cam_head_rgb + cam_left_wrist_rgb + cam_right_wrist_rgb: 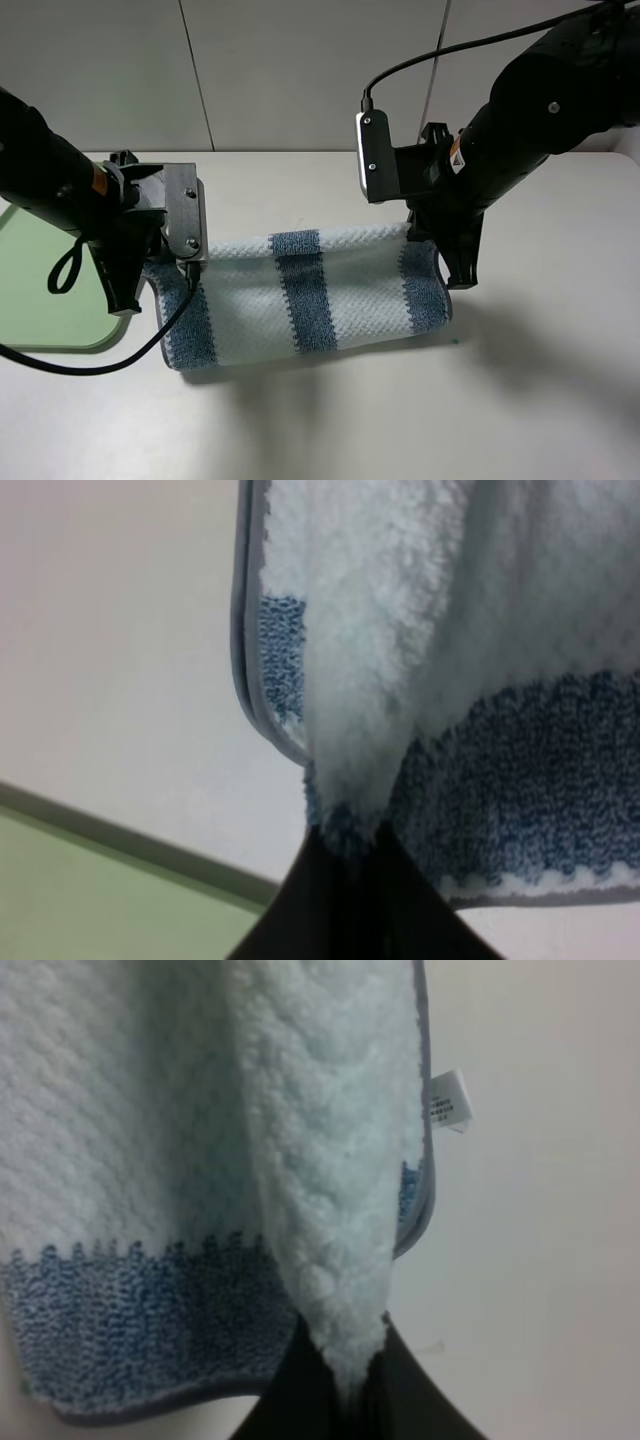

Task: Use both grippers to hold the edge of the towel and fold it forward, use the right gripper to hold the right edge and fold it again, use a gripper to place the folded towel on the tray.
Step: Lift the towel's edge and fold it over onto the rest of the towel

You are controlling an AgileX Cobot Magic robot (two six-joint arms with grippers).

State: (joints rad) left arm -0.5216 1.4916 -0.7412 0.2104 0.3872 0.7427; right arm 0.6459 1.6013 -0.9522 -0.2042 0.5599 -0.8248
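Gripping towel [320, 290] edge | left gripper [350, 865] jaws clamped on towel | right gripper [345, 1385] jaws clamped on towel

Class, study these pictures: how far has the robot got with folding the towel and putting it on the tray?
Done: left fingers and right fingers are each shut on an edge of the towel. In hand: the first forward fold, the held edge raised, the rest on the table. Left: finishing that fold, the right-edge fold, and the move to the tray.
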